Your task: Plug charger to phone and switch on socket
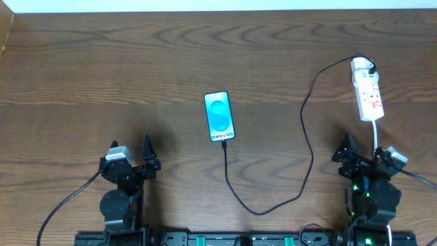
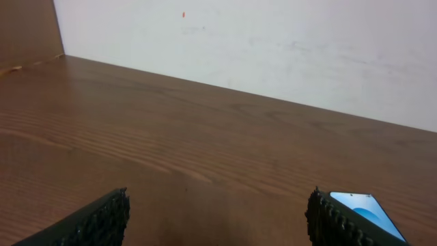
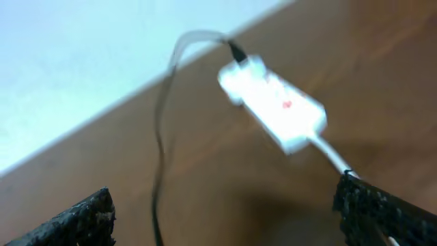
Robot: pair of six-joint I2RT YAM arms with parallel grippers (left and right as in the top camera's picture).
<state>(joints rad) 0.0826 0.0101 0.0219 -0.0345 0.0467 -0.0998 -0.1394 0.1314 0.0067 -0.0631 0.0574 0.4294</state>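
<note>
"Since the charger cable runs right up to the near short edge of the phone, which step do you judge is in hand?"

"Switching on the power strip, I'd say, though from overhead I cannot tell whether the plug tip is fully seated. The phone lies face up in the middle of the desk, screen lit cyan, long axis pointing away from the robot."

"And where is the strip?"

"At the far right of the desk. Its long axis runs roughly front to back, slightly slanted. The white adapter head is plugged in at the far end and the red switch marks are on the nearer half. Its white cord leaves the near end and leads toward the right end effector."

"So the right arm takes it?"

"Clearly. The strip sits straight ahead of the right end effector, apart from it, and fills the middle of the right wrist view, though blurred. The left end effector is well apart from it, across the desk, and only catches the phone at the edge of its own wrist view."

"What state are the two in?"

"Both are released, fingers spread wide, nothing between them. To press a switch, the right one would likely reach forward along the strip's axis and come down on a red mark. The cord under that path could snag."
</note>
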